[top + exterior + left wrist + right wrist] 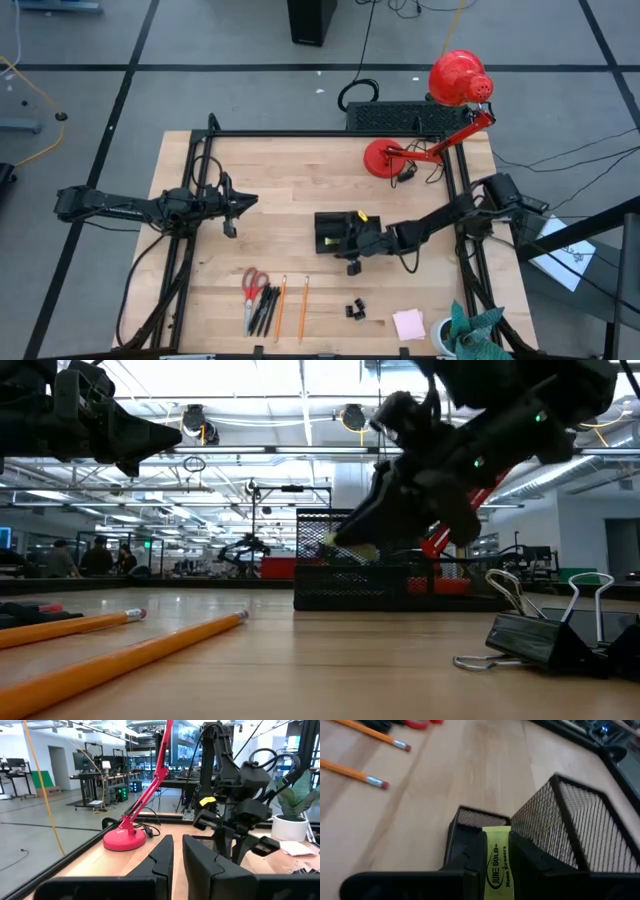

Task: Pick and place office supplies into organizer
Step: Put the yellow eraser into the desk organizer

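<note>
The right end effector [352,240] is pinching a yellow eraser [499,866] between its two fingers, poised over the black wire-mesh organizer [332,228] near the middle of the bench [290,180]. In the right wrist view the eraser's long axis runs along the fingers, its far end pointing at a small front compartment of the organizer, and its printed label runs along that same axis. The left end effector [234,204] hangs over the left part of the bench, well apart from the organizer, its fingers pressed nearly together around nothing. Along the front edge lie the red-handled scissors [254,284] and black pens [266,306] side by side, then two orange pencils [282,306], all with long axes running front to back; the pencils' erasers point toward the far side. To their right sit black binder clips [354,309] and a pink sticky-note pad [408,324]. A red desk lamp [391,157] stands behind the organizer.
</note>
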Robot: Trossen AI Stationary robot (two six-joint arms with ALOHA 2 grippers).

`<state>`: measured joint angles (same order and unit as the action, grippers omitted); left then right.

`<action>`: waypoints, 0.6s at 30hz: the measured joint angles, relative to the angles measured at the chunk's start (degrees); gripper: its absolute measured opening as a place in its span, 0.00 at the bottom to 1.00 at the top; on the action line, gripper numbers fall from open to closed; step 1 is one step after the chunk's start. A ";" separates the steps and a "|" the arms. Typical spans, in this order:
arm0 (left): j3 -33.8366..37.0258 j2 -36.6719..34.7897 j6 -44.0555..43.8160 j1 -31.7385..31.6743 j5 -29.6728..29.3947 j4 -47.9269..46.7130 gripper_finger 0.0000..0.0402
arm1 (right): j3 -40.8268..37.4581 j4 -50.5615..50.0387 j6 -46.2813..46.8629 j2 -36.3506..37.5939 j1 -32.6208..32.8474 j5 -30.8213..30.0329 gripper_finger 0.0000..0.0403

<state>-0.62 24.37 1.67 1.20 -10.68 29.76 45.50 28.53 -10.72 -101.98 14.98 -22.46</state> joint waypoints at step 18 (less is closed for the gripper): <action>0.00 -0.01 -0.17 0.00 0.00 0.02 0.12 | 0.00 0.42 2.56 -0.87 -0.41 -0.20 0.32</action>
<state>-0.62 24.36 1.50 1.20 -10.68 29.78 45.50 28.95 -8.16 -102.85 14.57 -22.65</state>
